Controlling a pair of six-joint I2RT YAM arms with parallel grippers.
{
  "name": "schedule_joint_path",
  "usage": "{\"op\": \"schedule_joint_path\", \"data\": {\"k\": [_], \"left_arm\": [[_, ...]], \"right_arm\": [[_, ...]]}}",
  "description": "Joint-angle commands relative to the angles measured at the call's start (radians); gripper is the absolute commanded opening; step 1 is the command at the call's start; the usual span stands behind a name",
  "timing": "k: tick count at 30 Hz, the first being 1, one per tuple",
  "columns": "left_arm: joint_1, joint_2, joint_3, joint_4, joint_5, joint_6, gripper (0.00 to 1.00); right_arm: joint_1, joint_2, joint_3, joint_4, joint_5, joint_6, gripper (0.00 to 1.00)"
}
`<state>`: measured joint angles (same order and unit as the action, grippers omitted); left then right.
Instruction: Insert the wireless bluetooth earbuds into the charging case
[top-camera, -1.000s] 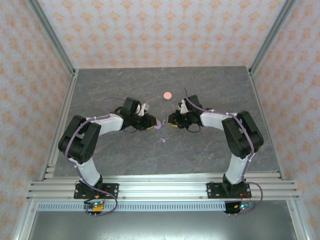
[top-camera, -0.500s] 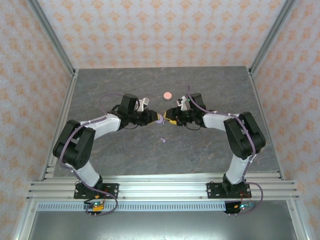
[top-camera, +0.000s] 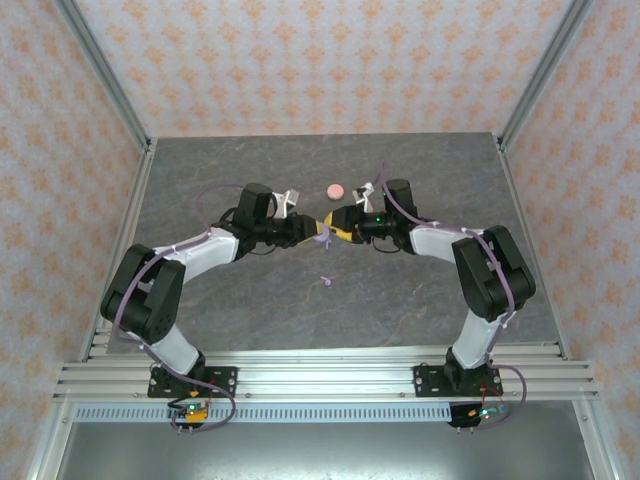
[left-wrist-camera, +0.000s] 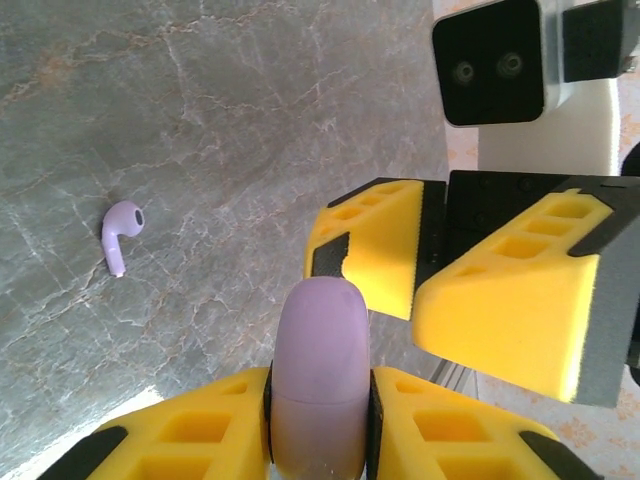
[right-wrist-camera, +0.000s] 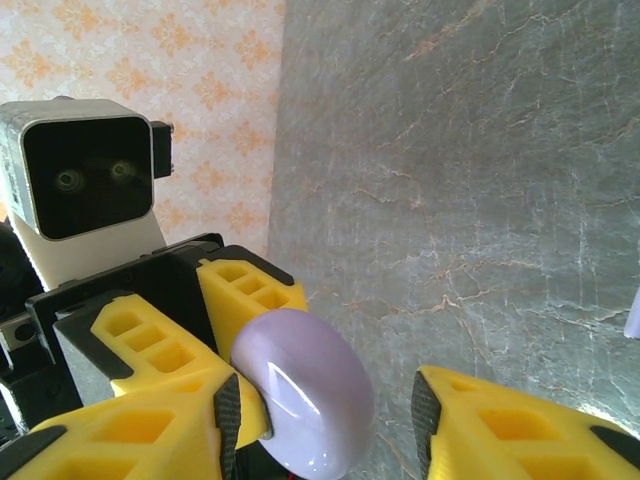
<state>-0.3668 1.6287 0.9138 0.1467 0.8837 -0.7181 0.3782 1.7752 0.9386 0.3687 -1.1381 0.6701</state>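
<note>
Where the two arms meet over mid-table, the left gripper (left-wrist-camera: 320, 388) is clamped on a closed lavender charging case (left-wrist-camera: 320, 335), one yellow finger pressed to each side. The right gripper (right-wrist-camera: 328, 395) faces it with jaws parted; the case sits within that gap, close against one finger (right-wrist-camera: 150, 420) and clear of the other. One lavender earbud (left-wrist-camera: 122, 232) lies loose on the grey table (top-camera: 430, 290), nearer the arm bases than the grippers are, apart from the case. A pink round case (top-camera: 335, 190) rests just beyond them.
</note>
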Motion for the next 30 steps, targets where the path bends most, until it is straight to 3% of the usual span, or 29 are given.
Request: {"op": "schedule_joint_path", "data": {"k": [1,20,30], "left_arm": [[-0.009,-0.051,0.035,0.033,0.028,-0.014,0.28],[-0.010,-0.057,0.067,0.090,0.024,-0.073,0.28],[-0.018,-0.052,0.071,0.092,0.023,-0.075,0.28]], "right_arm": [[-0.015,-0.045,-0.007,0.075,-0.044,0.015,0.51],[-0.016,-0.052,-0.038,0.256,-0.095,0.127,0.51],[-0.017,-0.033,-0.046,0.361,-0.096,0.206,0.45]]}}
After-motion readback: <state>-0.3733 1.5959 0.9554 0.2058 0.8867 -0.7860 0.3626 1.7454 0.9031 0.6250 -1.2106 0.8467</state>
